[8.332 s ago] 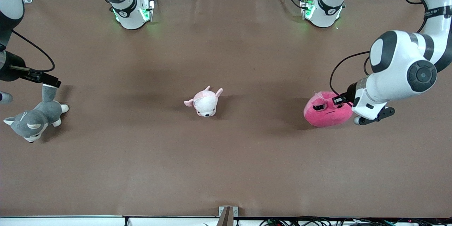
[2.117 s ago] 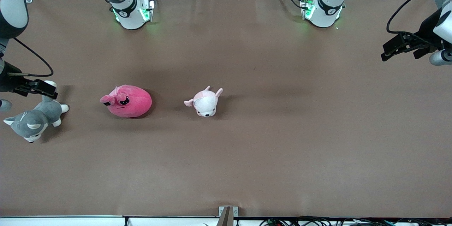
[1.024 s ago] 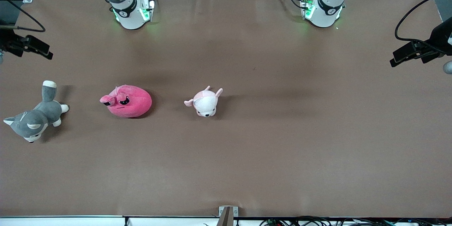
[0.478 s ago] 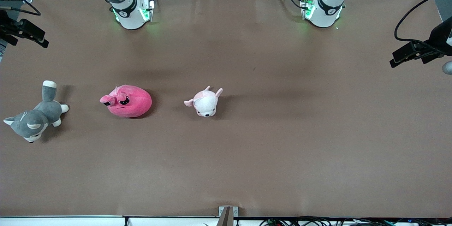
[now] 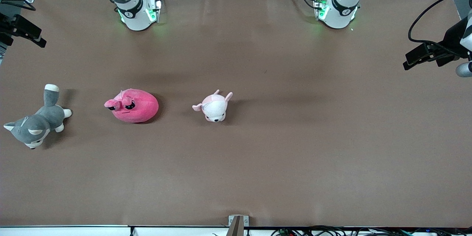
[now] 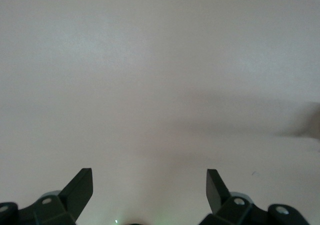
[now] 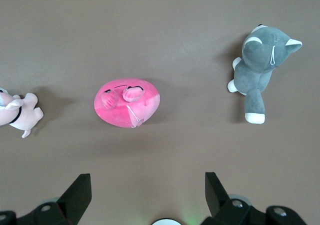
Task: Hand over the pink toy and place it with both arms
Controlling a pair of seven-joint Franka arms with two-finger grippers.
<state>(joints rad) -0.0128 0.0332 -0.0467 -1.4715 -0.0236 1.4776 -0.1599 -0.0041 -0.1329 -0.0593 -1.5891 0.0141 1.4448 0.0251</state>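
Note:
The pink toy (image 5: pixel 132 106), a round hot-pink plush with black angry eyes, lies on the brown table toward the right arm's end. It sits between a grey plush and a pale pink plush, and also shows in the right wrist view (image 7: pixel 127 103). My right gripper (image 5: pixel 22 31) is open and empty, high over the table edge at its own end, apart from the toy; its fingers (image 7: pixel 80 190) frame bare table. My left gripper (image 5: pixel 424 55) is open and empty over the left arm's end of the table, and its fingers (image 6: pixel 82 185) show only bare table.
A grey-and-white plush cat (image 5: pixel 37 123) lies at the right arm's end of the table (image 5: pixel 295 147), also seen in the right wrist view (image 7: pixel 259 67). A small pale pink-and-white plush animal (image 5: pixel 214 106) lies near the middle.
The pink toy went from the left arm's end to between the grey plush and the pale pink plush. The left gripper let go, and both grippers drew back to the table's ends.

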